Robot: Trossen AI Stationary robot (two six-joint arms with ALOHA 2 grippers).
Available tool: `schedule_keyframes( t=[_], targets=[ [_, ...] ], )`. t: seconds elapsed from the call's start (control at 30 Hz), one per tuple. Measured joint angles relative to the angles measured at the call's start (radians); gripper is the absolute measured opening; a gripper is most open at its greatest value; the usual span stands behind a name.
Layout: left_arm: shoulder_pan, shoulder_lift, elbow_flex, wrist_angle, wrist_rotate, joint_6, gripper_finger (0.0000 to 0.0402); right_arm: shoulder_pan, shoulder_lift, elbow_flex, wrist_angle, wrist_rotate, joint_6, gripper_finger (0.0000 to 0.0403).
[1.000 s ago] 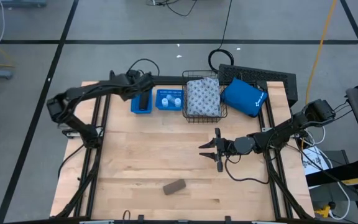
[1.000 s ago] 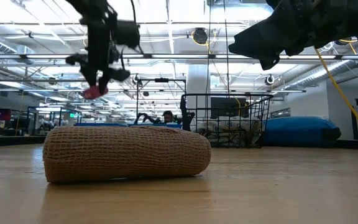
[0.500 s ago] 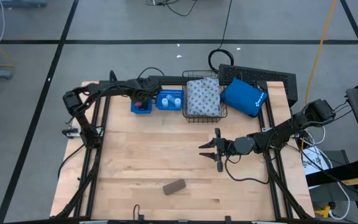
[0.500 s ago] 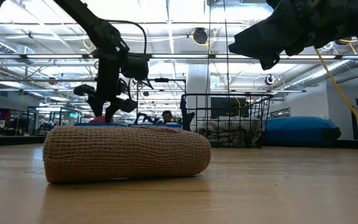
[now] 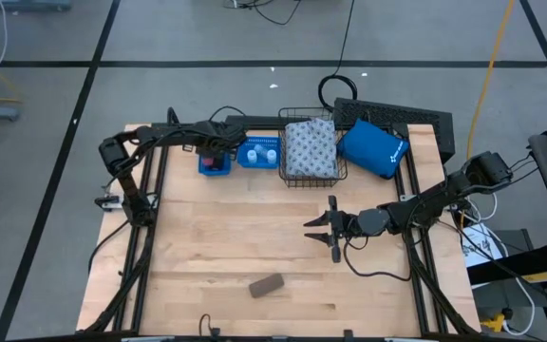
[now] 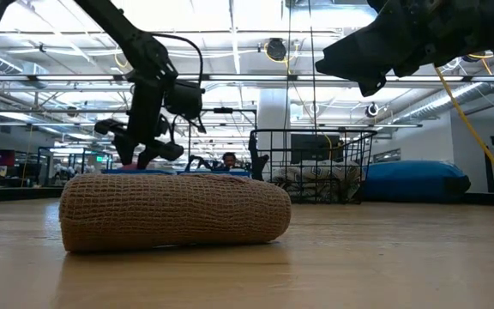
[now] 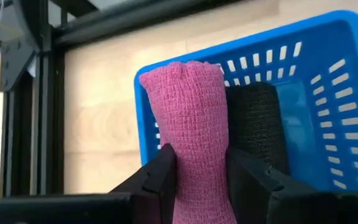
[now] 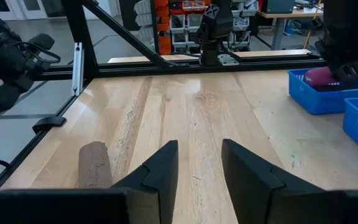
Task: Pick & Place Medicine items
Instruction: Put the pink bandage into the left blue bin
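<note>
Left gripper (image 7: 197,165): I have it at the far left of the table, down at the left blue tray (image 7: 328,37), its fingers (image 7: 160,171) pinching the pink block (image 7: 194,124).
Pink block: held roughly lengthwise over the tray, its end still above the rim, just beside the dark block (image 7: 260,124) already lying there; I cannot tell whether it has touched the tray floor.
Right gripper (image 5: 323,228): I keep it waiting above the middle of the table, fingers (image 8: 160,171) spread with nothing between them.
Brown block (image 5: 267,285): alone on the bare table (image 5: 207,237) near the front edge, well apart from both arms.
White bottles (image 5: 261,152): in the second blue tray, next to the first.
Patterned pack (image 5: 310,148): in the wire basket (image 5: 342,171), with the blue pouch (image 5: 372,148) to its right.
Handling, my judgement: the pink block looks like a woven wrap roll, light and soft, with a textured surface that should not slip. It will give under a squeeze, so I would grip gently.
Where to hold: across the short width near mid-length, for the brown one too.
</note>
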Motion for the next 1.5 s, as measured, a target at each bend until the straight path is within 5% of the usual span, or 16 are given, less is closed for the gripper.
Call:
schedule_keyframes(
  t=[0.77,1.27,1.5],
  targets=[
    [0.014,-0.002,0.002,0.163,0.253,0.113,0.012,0.0,0.0,0.0,0.0,0.0,0.0,0.0116],
    [0.015,-0.002,0.003,0.096,0.247,0.105,0.0121,0.0,0.0,0.0,0.0,0.0,0.0,0.0116],
    [0.016,-0.002,0.001,0.095,0.263,0.174,0.0177,0.0,0.0,0.0,0.0,0.0,0.0,0.0116]
  ],
)
